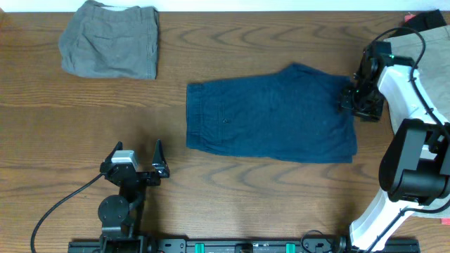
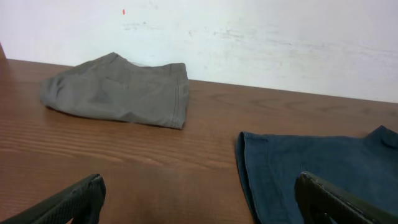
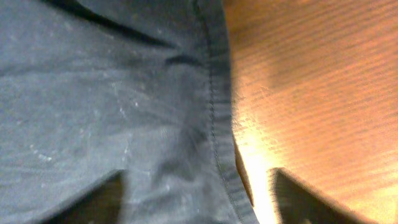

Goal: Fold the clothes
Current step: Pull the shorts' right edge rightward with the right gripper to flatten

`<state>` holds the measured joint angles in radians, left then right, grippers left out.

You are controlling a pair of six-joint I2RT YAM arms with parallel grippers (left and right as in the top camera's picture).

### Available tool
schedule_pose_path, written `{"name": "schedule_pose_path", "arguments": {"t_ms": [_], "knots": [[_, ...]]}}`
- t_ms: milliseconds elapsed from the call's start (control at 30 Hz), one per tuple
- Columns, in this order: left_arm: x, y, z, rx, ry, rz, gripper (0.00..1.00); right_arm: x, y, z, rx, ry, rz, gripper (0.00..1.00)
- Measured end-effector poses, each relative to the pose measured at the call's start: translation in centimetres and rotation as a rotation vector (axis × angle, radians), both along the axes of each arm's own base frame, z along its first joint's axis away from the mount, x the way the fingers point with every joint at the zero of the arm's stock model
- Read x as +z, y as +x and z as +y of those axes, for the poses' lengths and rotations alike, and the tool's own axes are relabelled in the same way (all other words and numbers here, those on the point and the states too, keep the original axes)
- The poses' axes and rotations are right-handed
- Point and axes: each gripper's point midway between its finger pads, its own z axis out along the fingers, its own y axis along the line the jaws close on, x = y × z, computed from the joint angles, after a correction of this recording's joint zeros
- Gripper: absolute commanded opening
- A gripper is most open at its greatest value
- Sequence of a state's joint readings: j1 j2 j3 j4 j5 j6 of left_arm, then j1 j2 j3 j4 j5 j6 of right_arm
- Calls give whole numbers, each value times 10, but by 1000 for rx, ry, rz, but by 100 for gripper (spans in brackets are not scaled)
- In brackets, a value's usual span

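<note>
Straddling the hem of the navy shorts, flat at mid surface, with the right hand released at 3 o'clock (left hand also released, idle at 7 o'clock). Could pinch one layer only, dragging and bunching cloth.

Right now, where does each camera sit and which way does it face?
Overhead: above the table, looking down; left arm and right arm show.
Left wrist: low, facing the wall past the grey shorts; its open jaws show.
Right wrist: close over the hem of the blue shorts; its jaws show.
Overhead and left wrist share both shorts.
</note>
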<state>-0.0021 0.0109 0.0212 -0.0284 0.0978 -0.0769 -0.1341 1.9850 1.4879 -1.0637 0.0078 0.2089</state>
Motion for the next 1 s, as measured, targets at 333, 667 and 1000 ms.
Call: {"name": "schedule_pose_path", "arguments": {"t_ms": [333,667,1000], "knots": [[0,0,0,0,0,0,98,23,7,28,-5,181,-20,99],[0,0,0,0,0,0,98,25,11,37,-9,245,-38,99],[0,0,0,0,0,0,98,26,11,37,-13,254,-41,99]]}}
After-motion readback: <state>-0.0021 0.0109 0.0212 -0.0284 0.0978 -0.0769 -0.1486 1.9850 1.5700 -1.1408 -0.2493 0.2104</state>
